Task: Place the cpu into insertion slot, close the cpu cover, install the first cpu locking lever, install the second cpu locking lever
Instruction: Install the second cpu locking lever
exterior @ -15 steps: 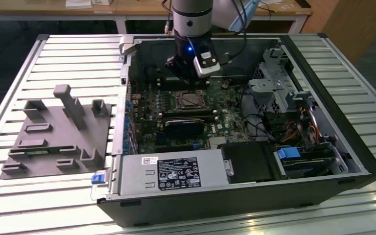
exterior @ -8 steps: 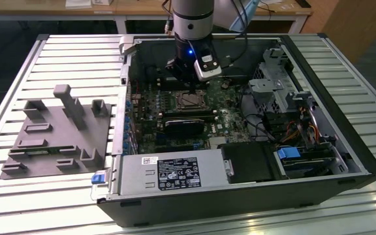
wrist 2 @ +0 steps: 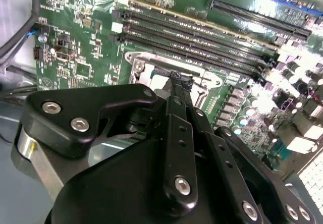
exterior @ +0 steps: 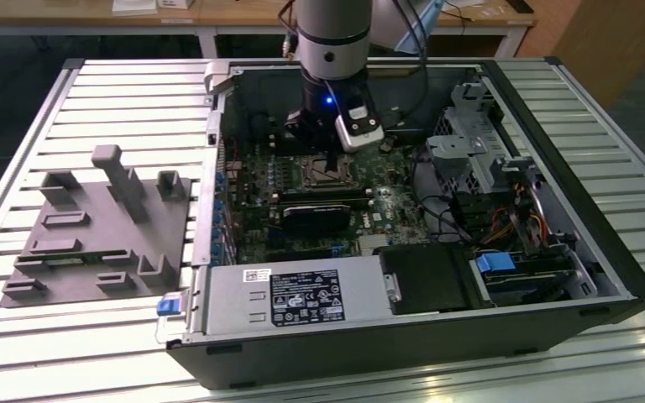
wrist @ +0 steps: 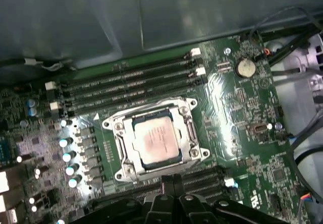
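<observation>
The cpu (wrist: 157, 141), a square chip with a silvery-beige top, lies in the insertion slot (wrist: 193, 104) on the green board. The cpu cover (wrist: 127, 152), a grey metal frame, lies flat around the chip, and the chip's top shows through its cut-out. In the first wrist view my gripper (wrist: 171, 178) is shut with nothing between its black fingers, and it hovers just off one edge of the slot. In the second wrist view the gripper (wrist 2: 177, 78) points down at the slot's grey rim (wrist 2: 139, 65). In the exterior view the gripper (exterior: 320, 144) hangs over the slot (exterior: 325, 172). I cannot tell how the locking levers stand.
Long black memory slots (wrist: 131, 82) run beside the socket. A black heatsink block (exterior: 317, 217) sits nearer the power supply (exterior: 289, 294). Cables (exterior: 457, 210) and drive cages crowd the exterior view's right. A grey fixture (exterior: 98, 227) stands on the table outside the case.
</observation>
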`<state>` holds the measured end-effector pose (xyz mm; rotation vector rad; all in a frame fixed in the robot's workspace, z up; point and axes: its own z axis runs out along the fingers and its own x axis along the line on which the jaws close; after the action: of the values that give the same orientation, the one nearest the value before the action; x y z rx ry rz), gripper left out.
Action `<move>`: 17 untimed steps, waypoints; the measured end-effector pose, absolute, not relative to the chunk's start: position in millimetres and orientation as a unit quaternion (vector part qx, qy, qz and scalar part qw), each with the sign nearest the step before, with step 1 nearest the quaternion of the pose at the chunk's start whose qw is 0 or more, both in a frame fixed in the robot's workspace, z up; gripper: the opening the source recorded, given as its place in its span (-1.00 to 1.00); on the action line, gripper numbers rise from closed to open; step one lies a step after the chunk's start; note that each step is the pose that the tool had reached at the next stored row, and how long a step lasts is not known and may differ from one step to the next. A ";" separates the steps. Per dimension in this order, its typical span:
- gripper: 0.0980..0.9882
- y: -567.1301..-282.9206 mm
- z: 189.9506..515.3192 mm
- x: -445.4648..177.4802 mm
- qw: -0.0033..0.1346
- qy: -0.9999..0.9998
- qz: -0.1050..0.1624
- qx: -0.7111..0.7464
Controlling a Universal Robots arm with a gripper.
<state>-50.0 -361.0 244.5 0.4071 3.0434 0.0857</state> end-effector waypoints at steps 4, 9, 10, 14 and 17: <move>-0.99 -368.0 242.9 -50.1 0.034 0.990 0.037 0.133; -0.99 -374.8 240.7 -50.9 0.031 0.989 0.055 0.133; -0.99 -376.3 240.3 -51.3 0.031 0.989 0.057 0.133; -0.99 -381.2 238.7 -54.3 0.031 0.989 0.059 0.134; -0.99 -383.4 236.1 -57.0 0.030 0.989 0.062 0.134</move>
<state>-57.0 -383.4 236.1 0.4118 3.0472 0.1901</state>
